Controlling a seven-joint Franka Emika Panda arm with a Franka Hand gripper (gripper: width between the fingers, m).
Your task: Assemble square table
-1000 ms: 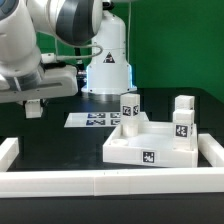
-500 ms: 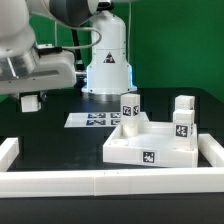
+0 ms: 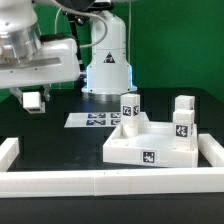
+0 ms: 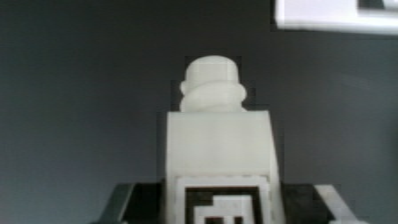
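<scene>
The square table top [image 3: 128, 148] lies at the exterior view's right, with three white tagged legs [image 3: 130, 106] [image 3: 184, 104] [image 3: 181, 127] standing in its corners. My gripper [image 3: 33, 102] hangs well to the left of it, above the black table, shut on a fourth leg [image 3: 33, 98]. In the wrist view that leg [image 4: 217, 130] stands out from between the dark fingers [image 4: 135, 204], its rounded screw tip pointing away and its black tag down by the gripper [image 4: 221, 206].
A low white border rail [image 3: 100, 182] runs along the front, with ends at both sides. The marker board [image 3: 90, 120] lies behind the table top, before the white robot base [image 3: 108, 65]. A white edge [image 4: 338, 12] shows in a corner of the wrist view.
The arm has swung and turned above the table's left part. The held leg has shifted only slightly, a little upward. The grip has not changed.
</scene>
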